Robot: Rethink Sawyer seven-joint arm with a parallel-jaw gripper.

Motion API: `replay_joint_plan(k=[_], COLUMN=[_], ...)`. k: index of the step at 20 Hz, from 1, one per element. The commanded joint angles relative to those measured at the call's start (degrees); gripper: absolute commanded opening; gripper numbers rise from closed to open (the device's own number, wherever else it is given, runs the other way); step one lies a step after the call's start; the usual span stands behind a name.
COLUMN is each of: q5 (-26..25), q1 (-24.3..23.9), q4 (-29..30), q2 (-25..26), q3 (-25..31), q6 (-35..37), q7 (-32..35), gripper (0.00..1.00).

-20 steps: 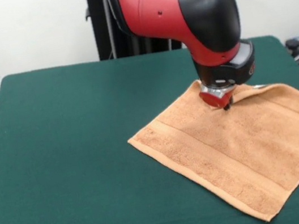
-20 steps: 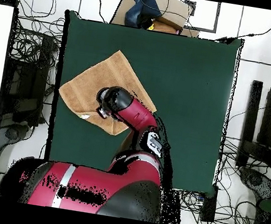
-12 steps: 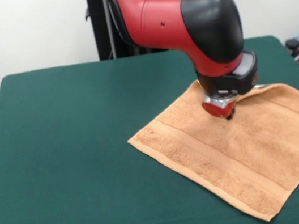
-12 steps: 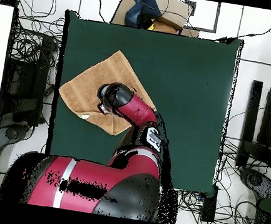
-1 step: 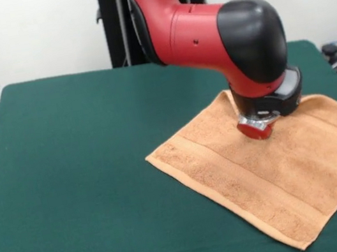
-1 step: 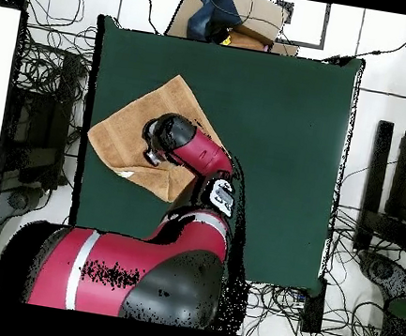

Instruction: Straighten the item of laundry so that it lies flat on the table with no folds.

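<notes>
Directly beneath the gripper (image 5: 257,132) lies the towel (image 5: 273,173).

One camera faces me low across the table (image 5: 68,181); another looks straight down from high up, my base at 6 o'clock. Both share it.

Towel (image 5: 273,170): light orange-brown terry, woven border band slightly darker. Table (image 5: 87,178): dark green felt-like cloth, plain. Arm (image 5: 203,26): red shell, black joint cap. Gripper (image 5: 256,129): red tip.
</notes>
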Motion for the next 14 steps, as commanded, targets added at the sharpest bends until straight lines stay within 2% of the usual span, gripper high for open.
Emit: replay_joint_plan(k=[1,5,11,14], q5=[4.81,5.21,4.93,4.97], q1=[1.96,0.57,-2.06,-1.96], q4=[1.25,7.51,9.74,8.71], q2=[0.47,-1.79,-1.81,-1.81], q3=[4.39,6.16,6.55,6.16], q6=[-3.34,-7.80,-9.85,-8.44], q7=[8.79,4.86,1.92,2.68], gripper=[0.00,0.00,0.00,0.00])
